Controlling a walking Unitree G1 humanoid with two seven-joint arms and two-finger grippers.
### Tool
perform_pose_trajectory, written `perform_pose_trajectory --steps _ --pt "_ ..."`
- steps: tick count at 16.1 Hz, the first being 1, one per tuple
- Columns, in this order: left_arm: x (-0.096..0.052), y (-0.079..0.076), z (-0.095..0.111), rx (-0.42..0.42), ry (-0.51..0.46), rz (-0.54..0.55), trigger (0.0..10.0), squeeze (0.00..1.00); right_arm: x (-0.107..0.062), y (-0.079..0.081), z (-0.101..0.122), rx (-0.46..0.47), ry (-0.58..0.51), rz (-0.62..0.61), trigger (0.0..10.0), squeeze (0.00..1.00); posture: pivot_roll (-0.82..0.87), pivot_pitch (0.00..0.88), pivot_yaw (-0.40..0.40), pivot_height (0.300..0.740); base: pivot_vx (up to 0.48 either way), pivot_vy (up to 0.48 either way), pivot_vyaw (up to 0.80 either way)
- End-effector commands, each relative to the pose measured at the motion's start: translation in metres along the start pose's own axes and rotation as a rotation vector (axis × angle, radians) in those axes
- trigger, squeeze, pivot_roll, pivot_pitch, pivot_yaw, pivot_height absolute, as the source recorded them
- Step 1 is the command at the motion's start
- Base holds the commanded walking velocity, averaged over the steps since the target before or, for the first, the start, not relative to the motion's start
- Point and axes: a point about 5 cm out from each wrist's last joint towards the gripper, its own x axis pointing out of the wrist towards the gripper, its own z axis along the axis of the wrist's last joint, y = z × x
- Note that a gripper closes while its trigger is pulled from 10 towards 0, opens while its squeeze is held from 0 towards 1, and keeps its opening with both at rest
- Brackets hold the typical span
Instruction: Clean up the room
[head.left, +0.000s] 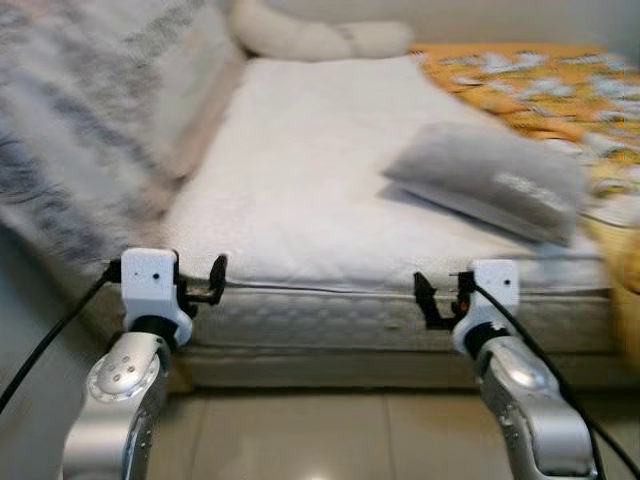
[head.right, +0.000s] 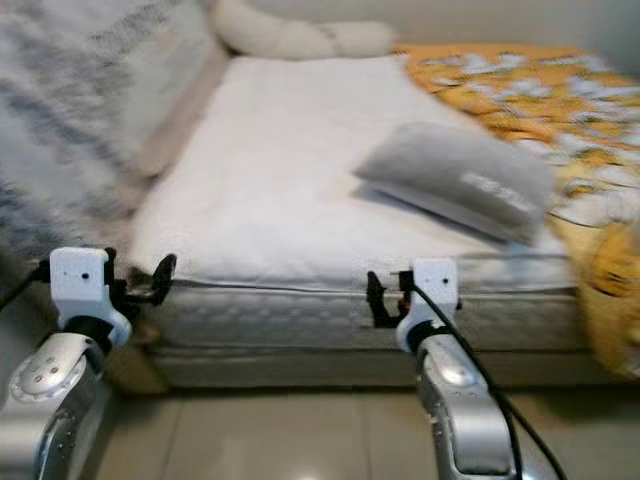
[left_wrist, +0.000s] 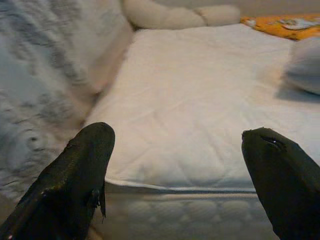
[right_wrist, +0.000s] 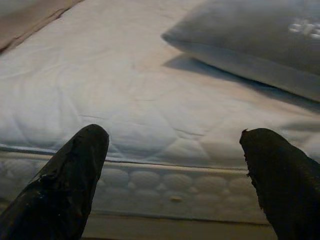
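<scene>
A white mattress (head.left: 300, 190) lies before me with a grey pillow (head.left: 495, 185) resting near its front right. An orange patterned blanket (head.left: 540, 85) is spread over the far right side. A grey mottled blanket (head.left: 70, 120) drapes along the left. My left gripper (head.left: 212, 282) is held open at the mattress's front edge, nothing between its fingers (left_wrist: 75, 175). Further right along the same edge, my right gripper (head.left: 430, 300) is open too, with the grey pillow (right_wrist: 260, 42) ahead of its fingers (right_wrist: 65, 185).
A long cream bolster (head.left: 320, 35) lies across the head of the bed. Tiled floor (head.left: 320, 430) runs between me and the bed base. Black cables (head.left: 50, 335) trail from both wrists.
</scene>
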Motion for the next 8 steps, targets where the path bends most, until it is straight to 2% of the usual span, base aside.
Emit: perform_pose_trajectory --steps 1,2,6,8 --pt "-0.001 0.000 -0.002 0.003 0.015 -0.002 10.0 0.00 0.001 0.002 0.005 -0.004 -0.023 0.011 10.0 0.00 0.04 0.000 0.014 0.740 0.000 0.000 -0.75" --pt "-0.001 -0.002 -0.001 0.005 -0.013 -0.020 10.0 0.00 0.000 0.001 0.006 -0.018 -0.030 -0.002 10.0 0.00 0.04 0.000 0.015 0.740 0.000 0.000 -0.74" --pt "-0.005 -0.002 -0.001 0.008 -0.028 -0.029 10.0 0.00 0.000 -0.006 0.011 -0.100 -0.064 -0.097 10.0 0.00 0.04 0.000 0.011 0.740 0.283 0.000 0.00" --pt "-0.006 -0.004 -0.001 0.003 -0.026 -0.044 10.0 0.00 -0.003 -0.011 0.014 -0.131 -0.109 -0.169 10.0 0.00 0.04 0.000 0.005 0.740 0.298 0.000 -0.73"
